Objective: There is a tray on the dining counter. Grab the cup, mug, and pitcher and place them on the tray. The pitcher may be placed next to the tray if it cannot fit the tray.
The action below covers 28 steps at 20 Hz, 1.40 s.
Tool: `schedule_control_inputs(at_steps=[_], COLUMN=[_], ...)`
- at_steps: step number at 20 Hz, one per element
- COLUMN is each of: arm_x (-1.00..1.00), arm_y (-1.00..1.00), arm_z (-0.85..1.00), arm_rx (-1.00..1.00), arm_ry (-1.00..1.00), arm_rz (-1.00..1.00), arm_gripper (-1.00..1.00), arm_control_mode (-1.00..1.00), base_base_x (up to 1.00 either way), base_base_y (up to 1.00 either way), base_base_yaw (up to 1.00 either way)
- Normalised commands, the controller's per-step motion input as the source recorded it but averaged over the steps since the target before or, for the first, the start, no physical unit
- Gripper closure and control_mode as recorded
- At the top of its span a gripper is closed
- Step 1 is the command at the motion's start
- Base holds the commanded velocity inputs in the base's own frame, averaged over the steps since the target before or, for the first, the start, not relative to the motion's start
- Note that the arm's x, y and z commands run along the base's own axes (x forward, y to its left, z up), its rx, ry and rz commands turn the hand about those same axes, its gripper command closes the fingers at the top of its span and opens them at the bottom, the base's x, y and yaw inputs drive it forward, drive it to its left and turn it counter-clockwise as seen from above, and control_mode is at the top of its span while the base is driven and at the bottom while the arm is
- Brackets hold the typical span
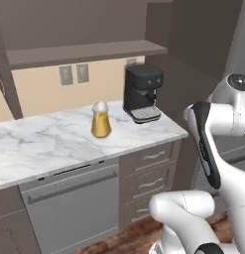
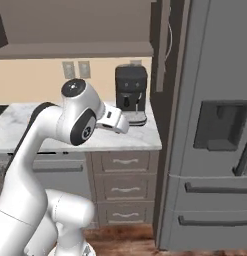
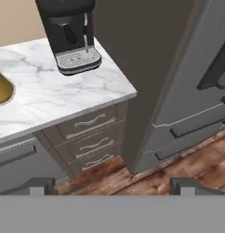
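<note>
The amber-yellow pitcher (image 1: 100,120) with a clear whitish top stands upright on the marble worktop (image 1: 39,144), left of the coffee machine. In the hand view only its wide yellow base (image 3: 2,89) shows, at the left edge. My gripper (image 3: 114,186) is open, its two dark fingertips (image 3: 41,185) spread wide with nothing between them. It hangs in front of the drawers, off the worktop's right end, well apart from the pitcher. The tray, dining counter, cup and mug are out of view.
A black coffee machine (image 1: 142,93) sits at the worktop's right end. Below are a drawer stack (image 1: 151,173) and a dishwasher front (image 1: 74,208). A tall grey fridge (image 2: 210,135) stands to the right. The floor (image 3: 186,168) is wood.
</note>
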Motion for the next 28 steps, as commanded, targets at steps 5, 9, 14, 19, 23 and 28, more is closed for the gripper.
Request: schedule_control_inputs(at_steps=[5, 9, 14, 19, 23, 28], arm_x=[0.00, 0.00, 0.00, 0.00, 0.00, 0.00], arm_y=[0.00, 0.00, 0.00, 0.00, 0.00, 0.00], arm_z=[0.00, 0.00, 0.00, 0.00, 0.00, 0.00], arm_rx=[0.00, 0.00, 0.00, 0.00, 0.00, 0.00], arm_ry=[0.00, 0.00, 0.00, 0.00, 0.00, 0.00], arm_rz=[0.00, 0.00, 0.00, 0.00, 0.00, 0.00], arm_gripper=[-1.00, -1.00, -1.00, -1.00, -1.00, -1.00], arm_control_mode=[1.00, 1.00, 1.00, 1.00, 1.00, 1.00], base_base_x=[0.00, 0.11, 0.08, 0.30, 0.50, 0.65], base_base_y=[0.19, 0.10, 0.32, 0.70, 0.74, 0.05], base_base_yaw=[0.42, 0.38, 0.33, 0.10, 0.02, 0.00])
